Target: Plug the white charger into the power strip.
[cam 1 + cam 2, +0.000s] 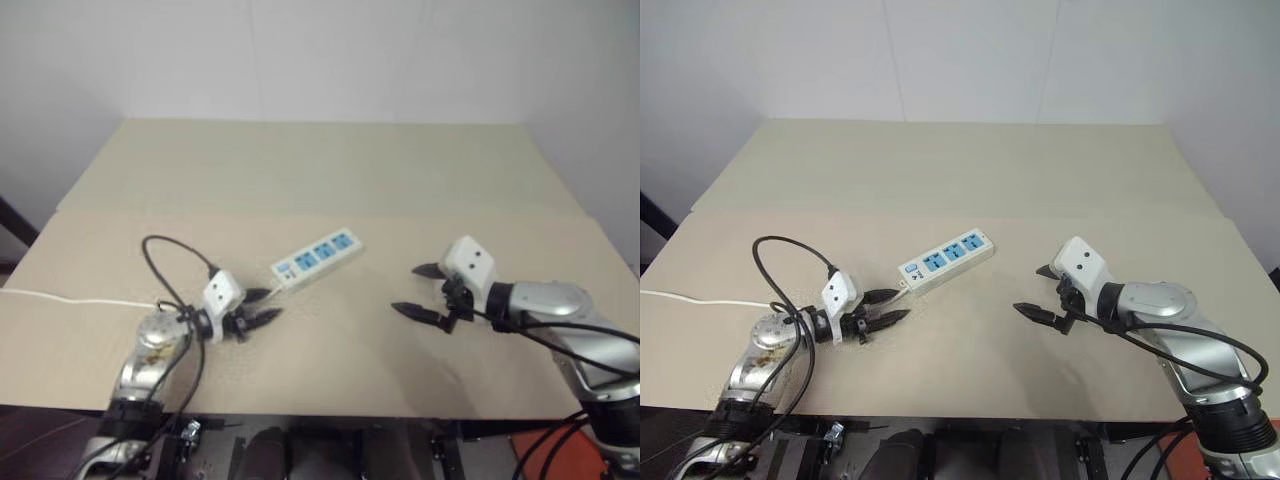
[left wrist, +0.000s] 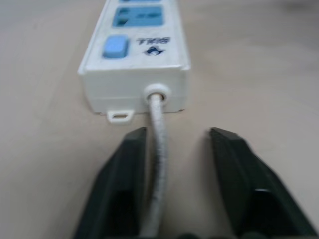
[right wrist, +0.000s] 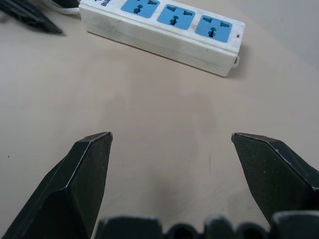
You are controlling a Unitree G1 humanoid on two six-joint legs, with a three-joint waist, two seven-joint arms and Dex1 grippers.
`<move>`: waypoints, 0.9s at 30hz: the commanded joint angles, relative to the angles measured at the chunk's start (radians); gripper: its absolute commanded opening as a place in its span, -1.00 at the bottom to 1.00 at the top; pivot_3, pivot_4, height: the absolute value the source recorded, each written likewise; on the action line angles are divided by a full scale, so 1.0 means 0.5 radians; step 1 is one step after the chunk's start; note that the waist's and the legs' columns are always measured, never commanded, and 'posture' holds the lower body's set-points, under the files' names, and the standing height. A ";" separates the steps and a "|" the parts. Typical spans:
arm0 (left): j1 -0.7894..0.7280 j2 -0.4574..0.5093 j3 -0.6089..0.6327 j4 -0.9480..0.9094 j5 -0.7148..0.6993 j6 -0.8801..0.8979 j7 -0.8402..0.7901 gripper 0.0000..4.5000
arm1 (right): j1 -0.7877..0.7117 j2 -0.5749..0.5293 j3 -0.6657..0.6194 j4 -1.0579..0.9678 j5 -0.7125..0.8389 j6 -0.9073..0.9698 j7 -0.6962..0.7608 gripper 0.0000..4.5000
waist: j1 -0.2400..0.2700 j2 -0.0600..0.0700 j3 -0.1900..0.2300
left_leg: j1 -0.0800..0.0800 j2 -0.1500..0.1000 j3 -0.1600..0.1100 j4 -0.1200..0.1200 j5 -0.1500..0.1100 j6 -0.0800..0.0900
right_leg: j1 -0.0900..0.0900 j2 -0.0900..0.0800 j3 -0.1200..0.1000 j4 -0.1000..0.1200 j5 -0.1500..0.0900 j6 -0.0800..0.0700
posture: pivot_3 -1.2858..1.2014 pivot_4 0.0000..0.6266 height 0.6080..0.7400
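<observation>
The power strip (image 1: pixel 316 257), a long white plastic bar with three blue socket faces and a small blue switch at one end, lies flat near the middle of the beige table (image 1: pixel 330 170), set on a slant. All three sockets look bare. A thin white cord (image 2: pixel 158 164) leaves the switch end of the strip and trails off across the table toward the robot's left. The left gripper (image 1: pixel 262 306), a white boxy housing with two black fingers, sits low over the table just off that switch end; its fingers (image 2: pixel 124 189) stand partly apart on either side of the cord without pinching it, and hold nothing. The right gripper (image 1: pixel 418 291) hovers over bare table well apart from the strip's far end, its black fingers (image 3: pixel 84 169) spread wide and empty.
</observation>
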 commanded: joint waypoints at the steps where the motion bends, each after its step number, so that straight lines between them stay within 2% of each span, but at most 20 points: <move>1: 0.032 -0.037 0.113 0.079 -0.138 -0.316 -0.050 0.63 | 0.008 -0.029 -0.070 -0.031 -0.019 -0.059 0.011 1.00 | 0.004 0.000 0.000 | -0.001 0.000 0.000 0.000 0.000 0.000 | -0.001 0.000 0.000 0.000 0.000 0.000 | 0.03 -0.52 1.00; 3: 0.014 -0.093 0.142 0.121 -0.204 -0.370 -0.038 0.90 | 0.018 -0.032 -0.074 -0.032 -0.021 -0.062 0.014 1.00 | 0.008 0.000 0.000 | -0.001 0.000 0.000 0.000 0.000 0.000 | -0.001 0.000 0.000 0.000 0.000 0.000 | 0.03 -0.52 1.00; 4: -0.004 -0.116 0.146 0.135 -0.219 -0.394 -0.035 0.98 | 0.021 -0.033 -0.076 -0.033 -0.022 -0.062 0.014 1.00 | 0.012 0.000 0.000 | -0.001 0.000 0.000 0.000 0.000 0.000 | -0.001 0.000 0.000 0.000 0.000 0.000 | 0.03 -0.52 1.00; 6: -0.040 -0.156 0.141 0.149 -0.280 -0.389 -0.063 0.98 | 0.022 -0.031 -0.079 -0.033 -0.022 -0.057 0.009 1.00 | 0.019 0.000 0.000 | 0.000 0.000 0.000 0.001 0.000 0.000 | 0.001 0.000 -0.001 0.000 0.000 0.000 | 0.03 -0.52 1.00; 12: -0.245 -0.330 0.085 0.411 -0.162 -0.554 0.107 0.98 | 0.017 -0.031 -0.087 -0.060 -0.002 -0.023 0.003 1.00 | 0.032 0.000 0.000 | -0.001 -0.003 0.001 0.001 0.000 0.000 | 0.002 0.001 -0.003 -0.001 0.000 0.001 | 0.03 -0.52 1.00; 19: -0.403 -0.355 0.044 0.661 -0.191 -0.537 0.006 0.98 | 0.069 -0.053 -0.112 -0.078 -0.010 -0.023 -0.012 1.00 | 0.018 0.000 0.000 | -0.001 -0.004 0.001 0.001 0.000 0.000 | 0.001 0.004 -0.003 0.000 0.000 0.000 | 0.03 -0.52 1.00; 27: -0.532 -0.331 -0.015 0.910 -0.092 -0.562 -0.028 0.98 | 0.114 -0.044 -0.141 -0.127 -0.005 -0.002 -0.056 1.00 | 0.023 0.000 0.000 | 0.002 -0.005 0.002 0.001 0.000 0.000 | 0.005 0.003 -0.004 0.000 0.000 0.001 | 0.03 -0.52 1.00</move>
